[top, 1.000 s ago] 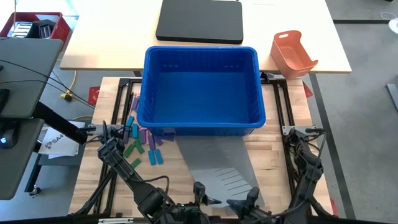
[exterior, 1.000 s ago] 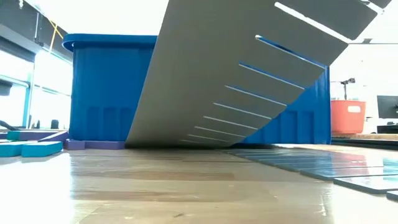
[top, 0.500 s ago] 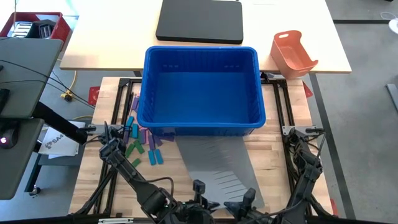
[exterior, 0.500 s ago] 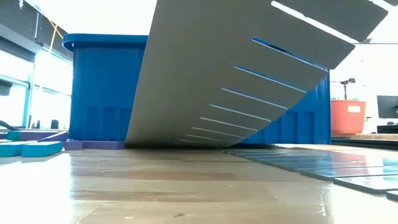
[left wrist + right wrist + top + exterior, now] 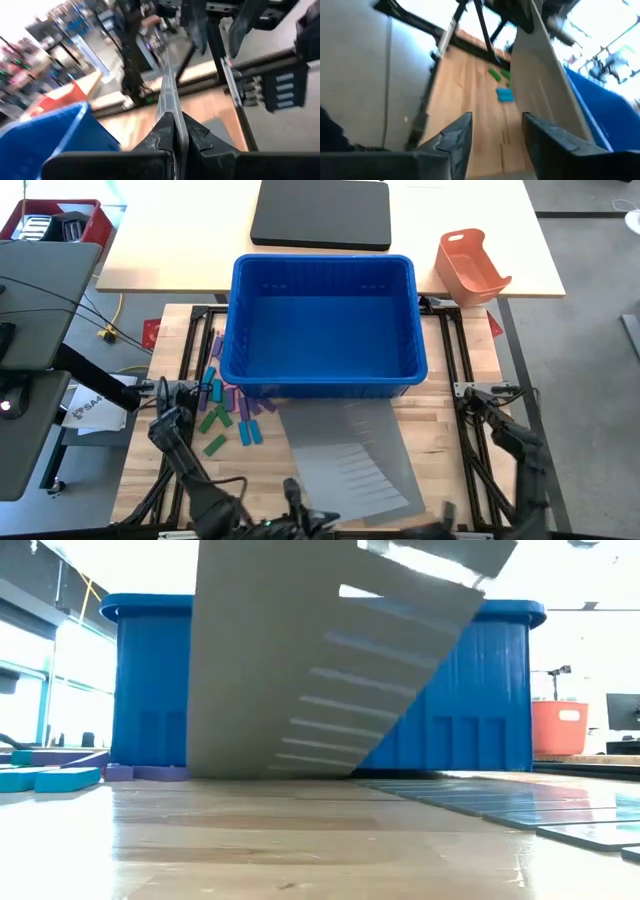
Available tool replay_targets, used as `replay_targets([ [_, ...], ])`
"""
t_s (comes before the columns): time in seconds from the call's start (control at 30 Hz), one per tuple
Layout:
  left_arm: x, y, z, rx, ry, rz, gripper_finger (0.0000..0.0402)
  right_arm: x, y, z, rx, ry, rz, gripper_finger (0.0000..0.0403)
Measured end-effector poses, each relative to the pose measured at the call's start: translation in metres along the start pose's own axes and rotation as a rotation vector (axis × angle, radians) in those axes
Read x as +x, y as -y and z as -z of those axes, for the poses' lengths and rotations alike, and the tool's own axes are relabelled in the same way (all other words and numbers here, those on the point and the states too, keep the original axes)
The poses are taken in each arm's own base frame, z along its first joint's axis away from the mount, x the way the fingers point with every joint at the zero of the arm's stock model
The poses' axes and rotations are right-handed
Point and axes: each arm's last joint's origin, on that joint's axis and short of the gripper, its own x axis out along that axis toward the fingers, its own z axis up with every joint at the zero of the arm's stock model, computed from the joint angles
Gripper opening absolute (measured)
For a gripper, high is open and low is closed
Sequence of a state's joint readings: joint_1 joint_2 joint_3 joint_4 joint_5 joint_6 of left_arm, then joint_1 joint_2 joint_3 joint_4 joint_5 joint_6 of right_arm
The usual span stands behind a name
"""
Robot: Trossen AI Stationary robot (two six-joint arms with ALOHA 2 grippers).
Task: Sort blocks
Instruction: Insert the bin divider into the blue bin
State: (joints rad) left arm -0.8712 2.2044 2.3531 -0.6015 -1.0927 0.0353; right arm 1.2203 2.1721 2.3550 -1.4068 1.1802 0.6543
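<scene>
The blocks (image 5: 222,415), green, blue and purple, lie loose on the wooden table left of the blue bin (image 5: 322,320); two green ones and a blue one (image 5: 504,95) show in the right wrist view. A grey slotted sheet (image 5: 345,455) stands tilted in front of the bin, its far edge (image 5: 270,772) on the table. My left gripper (image 5: 173,116) is at the table's near edge, shut on the sheet. My right gripper (image 5: 496,122) is open, beside the sheet (image 5: 540,85) and clear of it, near the table's near right corner. My left gripper pinches the sheet's raised near edge (image 5: 169,102) between its two fingers, one on each face. The fingers come from the table's near side, roughly level. The sheet slopes down and away from the fingers, with only its far edge on the table by the bin.
The blue bin fills the table's far middle. An orange tray (image 5: 470,265) and a black pad (image 5: 322,215) sit on the pale table behind. Bare wood lies right of the sheet and in front of the blocks.
My left gripper has taken hold of the sheet's near edge and gone toward the near left. My right gripper has let go of the sheet and drawn back toward the right edge. The sheet's raised end has swung left, while its far edge stayed by the bin.
</scene>
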Motion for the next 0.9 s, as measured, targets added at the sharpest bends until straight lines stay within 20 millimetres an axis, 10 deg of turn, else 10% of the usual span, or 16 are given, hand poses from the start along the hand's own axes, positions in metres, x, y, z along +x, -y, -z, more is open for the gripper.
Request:
replay_targets([
  [0.33,-0.057,-0.003,-0.05,0.055,0.254,-0.076,0.0001,-0.06,-0.001,0.009,0.018,0.169,0.009,0.0181],
  [0.9,-0.074,-0.01,-0.064,0.107,0.327,-0.125,0.0,0.04,0.04,-0.001,0.16,-0.2,0.038,0.0256],
])
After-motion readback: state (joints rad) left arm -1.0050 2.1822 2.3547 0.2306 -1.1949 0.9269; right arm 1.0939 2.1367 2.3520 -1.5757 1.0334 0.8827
